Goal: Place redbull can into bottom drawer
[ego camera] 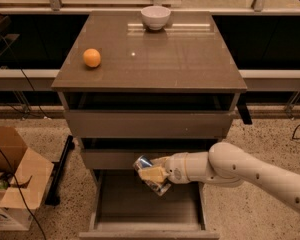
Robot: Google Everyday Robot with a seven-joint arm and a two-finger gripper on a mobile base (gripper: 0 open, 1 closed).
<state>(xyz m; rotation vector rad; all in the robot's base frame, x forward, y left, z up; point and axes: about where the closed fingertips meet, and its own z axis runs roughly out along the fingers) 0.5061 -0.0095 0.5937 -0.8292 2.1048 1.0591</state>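
Finds hand (151, 175) shut tight on can (143, 163), pads across its middle. Holds can tilted, silver top up and to the left, before the middle drawer (110, 159) face and above the open bottom drawer (140, 204), apparently clear of its floor. Judges the step as lowering into the bottom drawer, with release not yet made. Recommends carrying can further out over the bare drawer floor, well off the middle front and both side walls. Recommends bringing it low before opening and levelling it first, to avoid rolling or bouncing of thin metal. Notes tabletop (180, 59) glossy brown, bearing orange (92, 57) at left and bowl (155, 17) at rear, well apart. Notes speckled floor (260, 149) and open box (12, 184) at left of cabinet.
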